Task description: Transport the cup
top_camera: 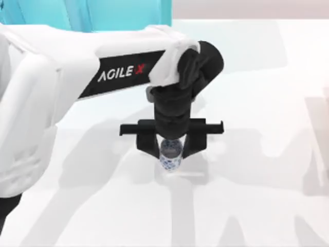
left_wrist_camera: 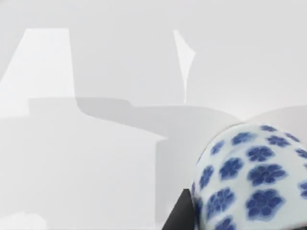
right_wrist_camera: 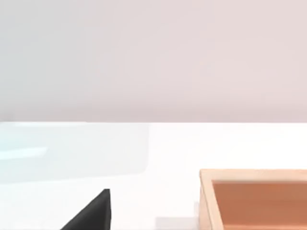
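The cup (top_camera: 171, 160) is white with blue flowers and sits near the middle of the table, between the two black fingers of my left gripper (top_camera: 170, 152). The fingers press against its sides from the left and the right, so the gripper is shut on it. My left arm reaches in from the upper left. In the left wrist view the cup's patterned wall (left_wrist_camera: 254, 177) is very close, with one black finger (left_wrist_camera: 178, 215) against it. A black part of my right gripper (right_wrist_camera: 91, 213) shows in the right wrist view, above the white table.
A shallow wooden box (right_wrist_camera: 207, 201) with an orange-brown inside stands close to my right gripper. A light blue block (top_camera: 87, 13) rises behind the table at the top left. The white table (top_camera: 267, 170) lies open around the cup.
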